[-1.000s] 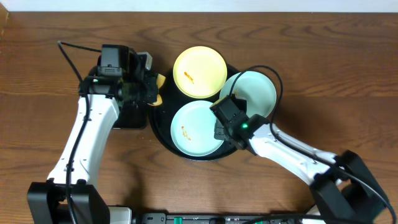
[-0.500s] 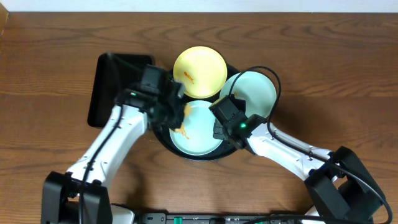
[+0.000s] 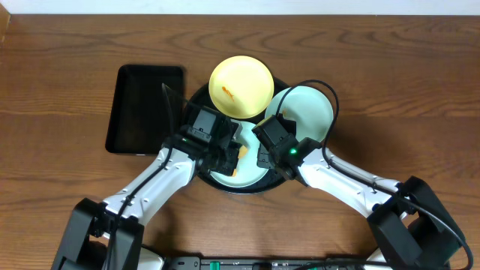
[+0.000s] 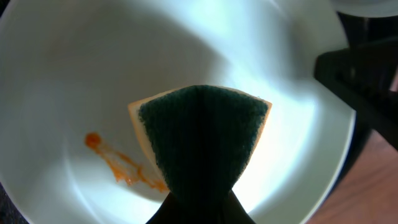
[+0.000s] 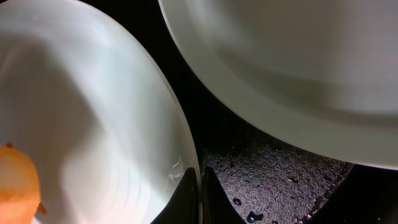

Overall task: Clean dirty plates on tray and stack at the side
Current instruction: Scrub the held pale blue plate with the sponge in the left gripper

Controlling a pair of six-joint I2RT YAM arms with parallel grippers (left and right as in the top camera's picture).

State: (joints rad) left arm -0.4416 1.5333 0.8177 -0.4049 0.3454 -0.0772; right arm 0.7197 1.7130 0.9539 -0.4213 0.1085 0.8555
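The round black tray [image 3: 247,190] holds three plates. A pale yellow plate [image 3: 240,86] with an orange smear sits at the back. A mint-blue plate [image 3: 309,112] sits at the right. A second mint-blue plate [image 3: 251,171] sits at the front, with an orange smear [image 4: 121,165]. My left gripper [image 3: 231,154] is shut on a yellow sponge with a dark green pad [image 4: 202,140], held on or just above this front plate [image 4: 93,74]. My right gripper [image 5: 200,180] is shut on the front plate's right rim [image 5: 81,112], next to the other mint-blue plate [image 5: 298,68].
A smaller rectangular black tray [image 3: 144,109] lies left of the round tray. Bare brown wood tabletop [image 3: 405,97] stretches right of the tray and along the far left. The wet speckled tray surface [image 5: 273,180] shows between the two mint-blue plates.
My left arm swung from the rectangular tray rightward with the sponge and now holds it over the front mint-blue plate. The right gripper stayed on the plate rim.
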